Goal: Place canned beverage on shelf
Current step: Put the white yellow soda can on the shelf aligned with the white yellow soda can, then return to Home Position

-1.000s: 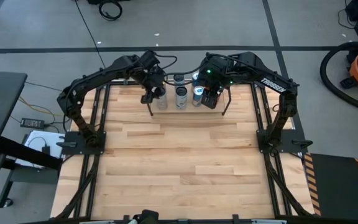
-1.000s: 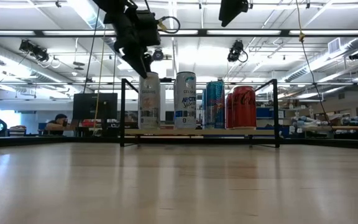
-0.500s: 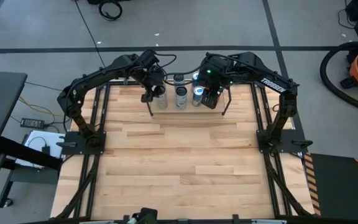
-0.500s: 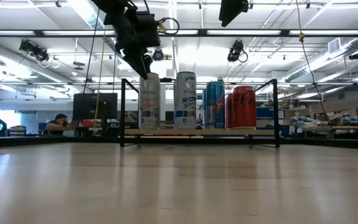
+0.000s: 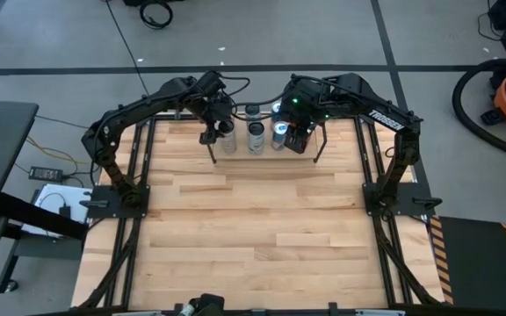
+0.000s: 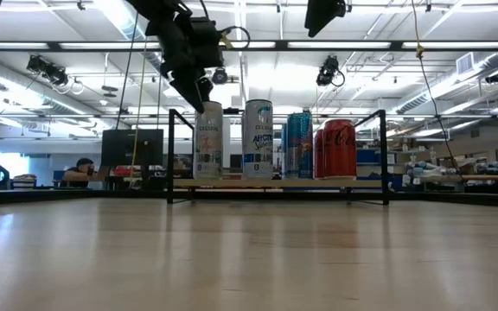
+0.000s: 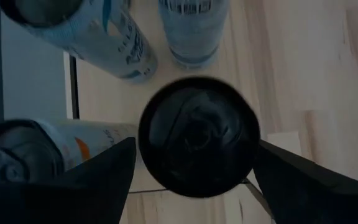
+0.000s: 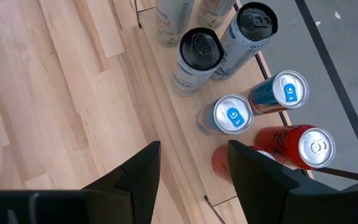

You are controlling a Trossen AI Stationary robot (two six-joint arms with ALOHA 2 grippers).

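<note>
Pale can stands upright on the shelf, at its 9 o'clock end in the low view. Left end effector hangs right over the can's top; in the left wrist view the dark can top sits between the two fingers, which are spread wide with a gap on each side, not touching it. In the high view the left end effector is over the shelf's left end, at about 11 o'clock on the bench.

Next along the shelf toward 3 o'clock: a white-and-blue can, a blue can, a red can, all upright, close together. Right wrist view shows more cans behind in a second row, seven or so tops in all, including two silver tops with blue tabs.

Right end effector hovers above the shelf's right end, at about 1 o'clock on the bench; its fingers stand apart with nothing between them, well above the cans.

A person sits far back in the room at 9 o'clock.
</note>
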